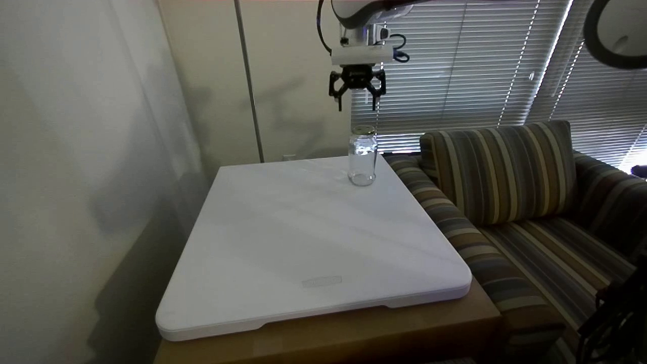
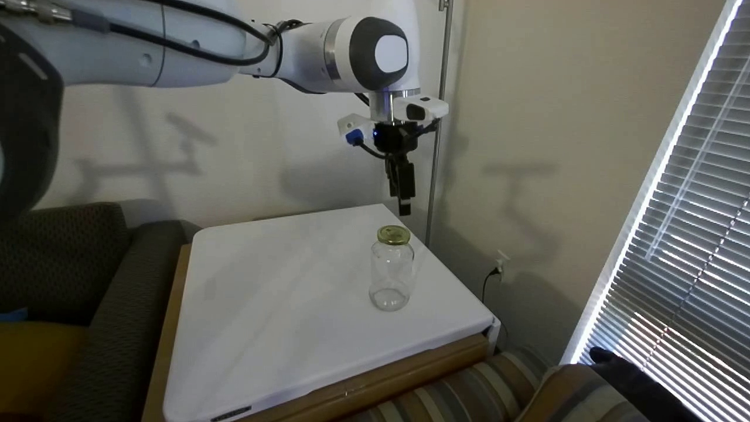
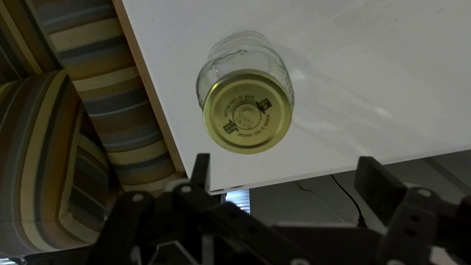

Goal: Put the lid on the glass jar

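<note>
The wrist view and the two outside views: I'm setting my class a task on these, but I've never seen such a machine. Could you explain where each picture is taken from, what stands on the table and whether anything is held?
The machine is a robot arm ending in a gripper, a simple two-fingered hand. Two pictures are taken from outside, from different places. The wrist view is taken from the arm itself, looking down past the gripper. On the white table stands a clear glass jar, upright, with a gold lid on top; whether it is screwed tight, I cannot tell. The gripper is open and hangs higher than the jar, touching and holding nothing. Beside the table is a striped armchair.
</note>
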You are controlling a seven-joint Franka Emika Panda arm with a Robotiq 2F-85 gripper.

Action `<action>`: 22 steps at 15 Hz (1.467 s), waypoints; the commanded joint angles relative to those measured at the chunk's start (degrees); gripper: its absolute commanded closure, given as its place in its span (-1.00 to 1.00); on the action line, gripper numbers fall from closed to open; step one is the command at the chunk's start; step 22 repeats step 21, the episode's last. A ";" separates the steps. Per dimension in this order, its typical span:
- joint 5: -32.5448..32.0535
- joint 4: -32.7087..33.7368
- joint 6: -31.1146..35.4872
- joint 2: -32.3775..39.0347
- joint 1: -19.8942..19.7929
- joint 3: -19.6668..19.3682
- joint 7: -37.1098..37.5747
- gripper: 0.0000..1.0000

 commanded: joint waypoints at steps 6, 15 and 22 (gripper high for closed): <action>-0.64 0.04 -0.93 -2.12 0.47 -0.49 0.27 -1.00; -0.14 0.04 0.00 -1.54 0.46 0.00 0.45 -1.00; -0.15 0.04 0.00 -1.54 0.46 0.00 0.46 -1.00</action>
